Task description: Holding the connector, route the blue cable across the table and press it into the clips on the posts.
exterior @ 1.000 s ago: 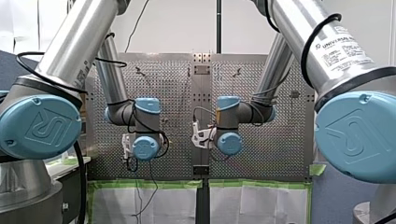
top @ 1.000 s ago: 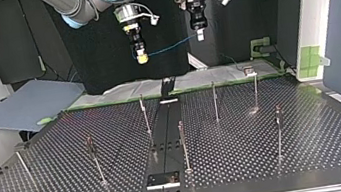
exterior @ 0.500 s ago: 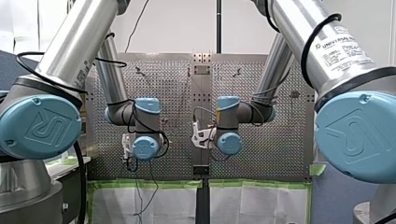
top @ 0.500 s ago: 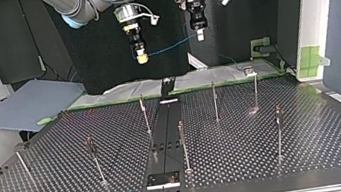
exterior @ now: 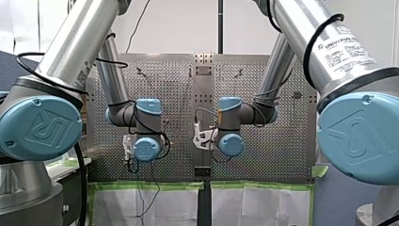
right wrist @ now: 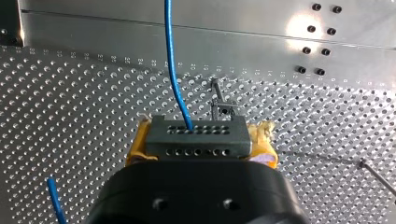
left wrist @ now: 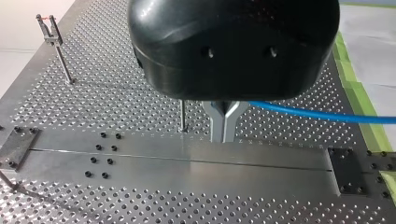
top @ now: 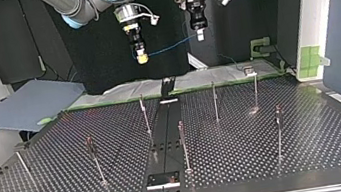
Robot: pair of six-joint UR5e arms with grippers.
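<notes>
Right pincer pinching connector, left pincer empty beside blue cable; span above posts, overpull risks cable slip

Table: perforated metal plate, dark.
Centre strip: smooth bar, runs across the middle from the near edge to the far edge in top view.
End plate: small, bolted, on strip at near edge.
Posts: thin, upright, spread both sides of strip.

My right gripper is hovering, pointing down and pinching the connector; beside it, my left gripper is empty.
</notes>
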